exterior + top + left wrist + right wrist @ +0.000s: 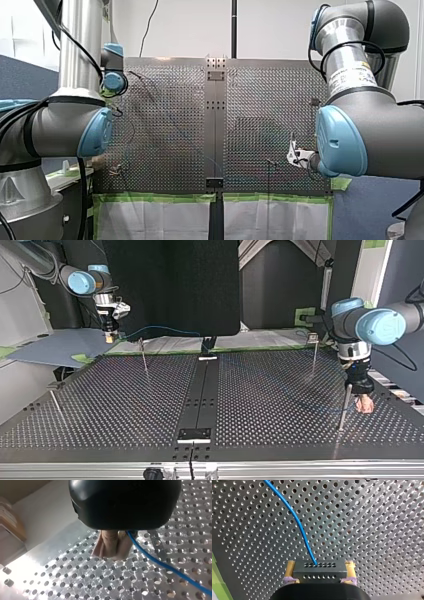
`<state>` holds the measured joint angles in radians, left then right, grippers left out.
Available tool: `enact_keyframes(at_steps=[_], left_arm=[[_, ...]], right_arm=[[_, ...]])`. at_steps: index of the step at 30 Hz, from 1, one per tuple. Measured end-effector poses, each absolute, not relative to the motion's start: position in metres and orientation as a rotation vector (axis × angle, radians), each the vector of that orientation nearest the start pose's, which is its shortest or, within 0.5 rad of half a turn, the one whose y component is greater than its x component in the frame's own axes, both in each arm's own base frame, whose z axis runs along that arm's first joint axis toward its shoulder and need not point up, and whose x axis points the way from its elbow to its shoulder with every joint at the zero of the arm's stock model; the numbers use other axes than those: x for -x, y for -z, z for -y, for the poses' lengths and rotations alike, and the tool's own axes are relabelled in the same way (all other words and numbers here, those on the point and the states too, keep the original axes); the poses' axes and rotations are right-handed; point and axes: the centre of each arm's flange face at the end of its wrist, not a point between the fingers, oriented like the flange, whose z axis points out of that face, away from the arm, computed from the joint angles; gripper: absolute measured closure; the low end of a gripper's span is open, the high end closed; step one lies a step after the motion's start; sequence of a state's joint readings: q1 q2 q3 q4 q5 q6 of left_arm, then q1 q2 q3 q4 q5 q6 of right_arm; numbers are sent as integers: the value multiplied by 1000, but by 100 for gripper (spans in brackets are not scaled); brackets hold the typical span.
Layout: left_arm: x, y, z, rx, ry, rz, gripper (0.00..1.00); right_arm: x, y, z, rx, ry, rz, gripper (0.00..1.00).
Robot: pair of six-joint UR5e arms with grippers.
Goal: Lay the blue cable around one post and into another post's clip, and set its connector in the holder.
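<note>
In the right wrist view my right gripper (319, 568) is shut on a black connector block (319, 571), its yellow pads on either side. The blue cable (298, 522) rises from the block over the perforated table. At the top view's left this gripper (108, 336) hangs above the table's far edge, and the cable (165, 329) arcs away from it. My left gripper (364, 404) is low at the top view's right, beside a thin post (344, 407). In the left wrist view its beige pads (110, 547) stand pressed together, and the cable (165, 566) comes out at their side.
More thin posts stand on the table (100, 410): one (144, 356) near my right gripper, one with a clip top (313, 350) far right, one (55, 399) at the left edge. A black strip (204, 390) runs down the middle.
</note>
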<state>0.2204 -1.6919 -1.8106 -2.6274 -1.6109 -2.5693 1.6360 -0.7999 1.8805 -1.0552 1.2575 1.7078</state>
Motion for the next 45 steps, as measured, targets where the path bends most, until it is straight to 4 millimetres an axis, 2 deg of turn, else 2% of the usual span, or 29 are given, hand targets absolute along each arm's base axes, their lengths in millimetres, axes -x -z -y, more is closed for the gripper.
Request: enact_keyframes(at_steps=[1, 2, 3, 4, 5, 15, 20, 30, 45], left_arm=[[-548, -363, 10, 853, 621, -1160, 51], [-548, -363, 11, 851, 626, -1157, 28], [-548, -363, 12, 850, 632, -1156, 28], [-548, -363, 13, 849, 640, -1156, 20], [-548, -363, 14, 849, 647, -1158, 0], [-541, -373, 23, 873, 729, -1165, 0], [-530, -383, 22, 893, 688, -1159, 0], [-519, -379, 20, 928, 558, -1210, 0], [-495, -388, 40, 875, 461, -1345, 0]], right_arm=[[-201, -19, 561, -1455, -1568, 1149, 100], [-201, -20, 561, -1455, -1568, 1148, 100], [-202, -20, 561, -1455, -1568, 1148, 100], [-202, -20, 561, -1455, -1568, 1148, 100], [-202, -20, 561, -1455, -1568, 1148, 100], [-204, -20, 561, -1459, -1571, 1146, 100], [-205, -20, 560, -1461, -1571, 1147, 100], [-206, -19, 560, -1462, -1571, 1147, 100], [-206, -19, 560, -1463, -1571, 1148, 100]])
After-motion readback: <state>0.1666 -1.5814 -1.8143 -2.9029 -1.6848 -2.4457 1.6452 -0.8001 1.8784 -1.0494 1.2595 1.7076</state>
